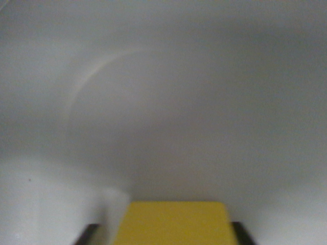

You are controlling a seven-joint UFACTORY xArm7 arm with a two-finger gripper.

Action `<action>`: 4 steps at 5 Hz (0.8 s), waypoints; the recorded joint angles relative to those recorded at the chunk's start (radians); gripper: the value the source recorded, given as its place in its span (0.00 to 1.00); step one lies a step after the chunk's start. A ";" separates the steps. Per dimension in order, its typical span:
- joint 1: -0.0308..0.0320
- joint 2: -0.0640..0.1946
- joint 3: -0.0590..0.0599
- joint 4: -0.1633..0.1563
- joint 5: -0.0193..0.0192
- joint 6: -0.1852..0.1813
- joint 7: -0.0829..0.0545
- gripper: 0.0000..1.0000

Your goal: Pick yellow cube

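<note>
- Your yellow cube [173,223] sits at the bottom edge of the wrist view, a little right of centre, cut off by the frame so you only see its top part.
- One flat yellow face shows, its upper edge straight and level, corners slightly rounded. No marks on it that you can read.
- Dark finger [88,234] pokes in at the cube's left, at the bottom of the view; a second dark finger sits at the cube's right. Only the tips show.
- The gripper [164,234] has the cube between its two fingers, one on each side. The right finger looks right against the cube; the left one is blurred by a pale smear, so you can't confirm touch there.
- Claw state: fingers set either side of the cube, looks clamped on it, but the blur means you should treat the left contact as unclear.
- Worktop [163,102]: plain white-grey surface filling the rest of the view, soft and out of focus.
- Faint pale arc on the worktop toward the upper left, curving from mid-left up to the centre top; can't tell whether it's a mark or a reflection.
- Lighter patch in the lower left corner, darker shading across the middle and right.
- Whether the cube rests on the worktop or is off it, you can't tell from this view.
</note>
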 joint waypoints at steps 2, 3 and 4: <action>0.0000 -0.003 0.000 0.007 0.0004 0.010 0.000 1.00; 0.0000 -0.003 0.000 0.007 0.0004 0.010 0.000 1.00; 0.0001 -0.008 0.001 0.020 0.0011 0.028 0.000 1.00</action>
